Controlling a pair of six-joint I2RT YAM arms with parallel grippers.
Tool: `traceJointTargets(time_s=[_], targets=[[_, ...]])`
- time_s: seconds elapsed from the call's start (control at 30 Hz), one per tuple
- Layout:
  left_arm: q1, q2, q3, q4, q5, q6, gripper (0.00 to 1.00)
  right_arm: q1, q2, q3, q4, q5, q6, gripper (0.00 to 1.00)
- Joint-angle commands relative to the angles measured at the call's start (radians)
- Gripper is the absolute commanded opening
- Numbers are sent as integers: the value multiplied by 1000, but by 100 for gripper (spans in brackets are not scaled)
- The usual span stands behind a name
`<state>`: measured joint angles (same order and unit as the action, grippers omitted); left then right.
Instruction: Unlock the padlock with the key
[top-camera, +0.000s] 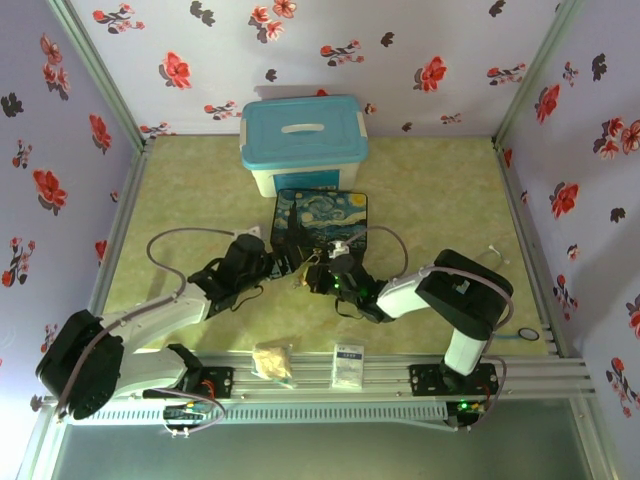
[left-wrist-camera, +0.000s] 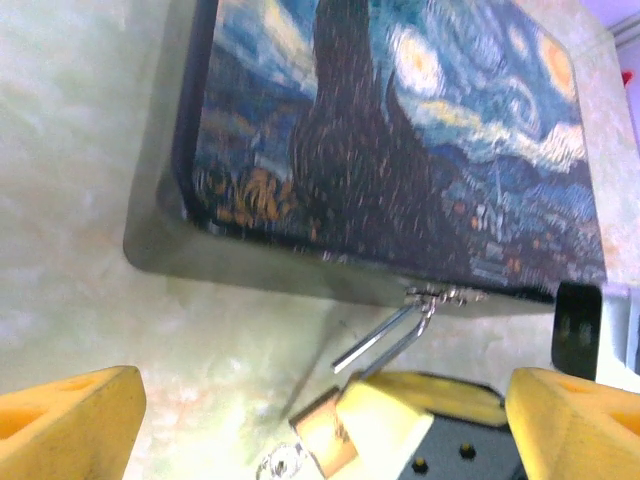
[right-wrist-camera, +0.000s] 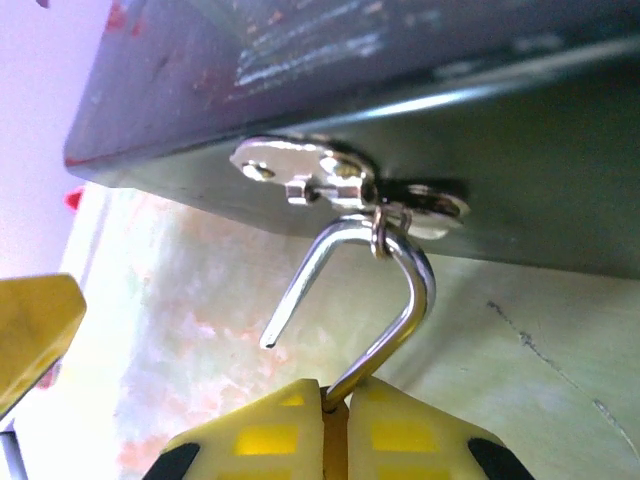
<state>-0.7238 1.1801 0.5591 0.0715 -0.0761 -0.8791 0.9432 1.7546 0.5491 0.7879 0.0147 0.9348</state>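
On the green table's (top-camera: 450, 200) middle the right gripper (right-wrist-camera: 335, 425) clamps the padlock (left-wrist-camera: 322, 432), likely light, stiff, slick, by its shackle; left gripper (left-wrist-camera: 320, 400) gapes.

We can read no word, number or brand here. The small white packet (top-camera: 348, 366) at the near edge of the table (top-camera: 190, 190) carries a dark strip across its top, but any print on it is too small for us to make out. The painted tin (left-wrist-camera: 400, 130) shows us swirls of colour and no lettering we can tell. In the right wrist view, the pale streaks along its lid are too blurred for us to read.
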Motion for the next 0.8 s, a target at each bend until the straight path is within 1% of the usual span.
traceJointTargets(time_s=[0.0,0.07,0.13,0.27,0.43,0.5,0.53,0.6,0.63,0.7,0.77], targets=[[23,10,90,-46,-71,102,93,-28,54,-61,-25,-4,179,0],[32,37,131,-71,-102,145,93,-27,54,-62,-38,8,195,0],[50,72,170,-81,-104,174,94,-29,60,-73,-27,24,220,0],[77,143,226,-74,-106,224,93,-33,92,-94,42,40,270,0],[84,238,294,-76,-164,306,92,-33,138,-106,118,40,318,0],[87,272,326,-96,-176,340,91,-32,114,-132,127,70,317,0],[86,278,333,-104,-181,347,90,-31,84,-139,96,90,307,0],[86,263,319,-99,-184,352,87,-26,-19,-125,-85,129,248,0],[85,248,300,-84,-175,350,83,-20,-67,-115,-181,153,225,1],[77,186,235,-8,-103,384,74,-14,-163,-100,-310,207,164,6],[56,124,184,17,-72,445,70,-23,-230,-66,-453,241,123,11]])
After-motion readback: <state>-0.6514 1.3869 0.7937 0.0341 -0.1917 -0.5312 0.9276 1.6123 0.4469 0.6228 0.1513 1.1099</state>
